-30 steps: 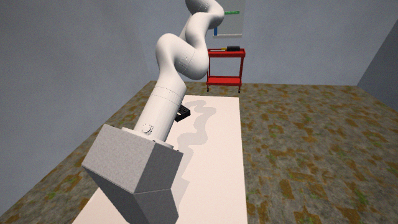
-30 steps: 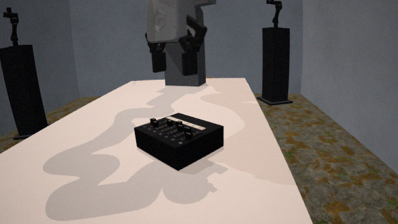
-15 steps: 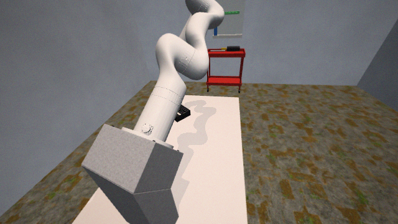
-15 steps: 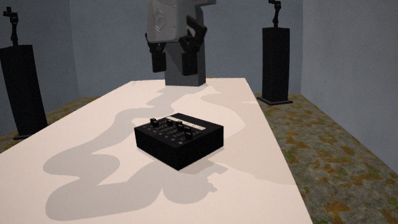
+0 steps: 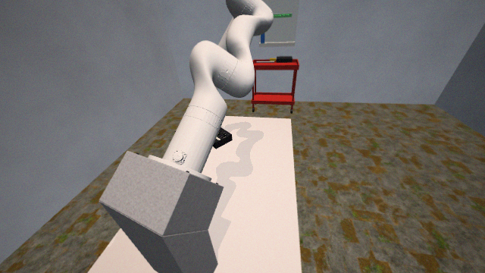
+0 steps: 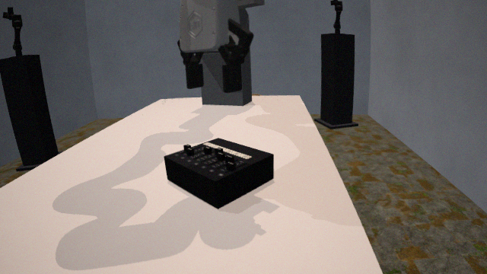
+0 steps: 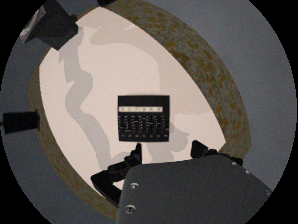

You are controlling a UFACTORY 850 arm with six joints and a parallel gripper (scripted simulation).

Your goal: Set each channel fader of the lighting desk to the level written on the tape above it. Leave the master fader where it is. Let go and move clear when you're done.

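Exterior view: black box-shaped lighting desk (image 6: pixel 219 173) resting on pale rectangular table top (image 6: pixel 95 171), roughly mid-table, turned at an angle to the table edges. White tape strip (image 6: pixel 228 150) along the desk's far edge; writing on it too small to read. Several small black fader knobs (image 6: pixel 188 149) standing proud of the top panel in a row below the tape; individual levels not legible, master not distinguishable from channels. Grey-bodied gripper with black fingers (image 6: pixel 213 80) hanging well above the table at 12 o'clock from the desk, well apart from it. Jaws spread fully, nothing between them. Two tall black pedestals (image 6: pixel 336 80) flanking the table, each carrying a small camera mount.

Wrist view: looking down on the desk (image 7: pixel 144 117), seen square-on just beyond the black fingertips. Tape (image 7: pixel 144 110) showing as a light band at the panel's 12 o'clock edge, fader rows below. Fingers wide apart, not touching the desk.

Top view: white jointed arm (image 5: pixel 212 76) rising from grey block base (image 5: pixel 159 193) and hiding nearly all of the desk; only one black corner (image 5: pixel 223 138) visible beside the arm's lower link. Gripper out of frame here. Shown only in this view: red two-shelf cart (image 5: pixel 275 64) against the far wall at 12 o'clock, with small dark item (image 5: pixel 284 59) on its top shelf, and a whiteboard (image 5: pixel 280 28) above.
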